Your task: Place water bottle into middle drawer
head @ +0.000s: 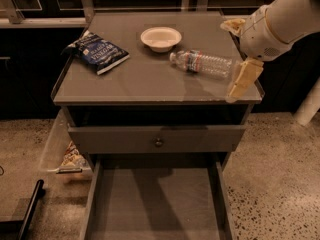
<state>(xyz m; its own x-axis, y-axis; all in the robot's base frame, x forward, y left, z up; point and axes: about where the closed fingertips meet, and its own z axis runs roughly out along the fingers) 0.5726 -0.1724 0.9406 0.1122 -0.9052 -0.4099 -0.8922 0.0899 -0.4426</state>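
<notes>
The water bottle [204, 63] lies on its side on the grey cabinet top [135, 81], right of centre, its white cap pointing left toward the bowl. My gripper [243, 79] hangs at the top's right front corner, just right of the bottle's base and a little above the surface; it holds nothing. The middle drawer [155, 199] is pulled out below, with a bare grey floor and low side walls.
A white bowl [160, 38] and a blue chip bag [97, 51] sit on the cabinet top. A drawer front with a round knob [158, 142] is above the open drawer. A clear bin with a snack bag [62, 151] hangs on the cabinet's left side.
</notes>
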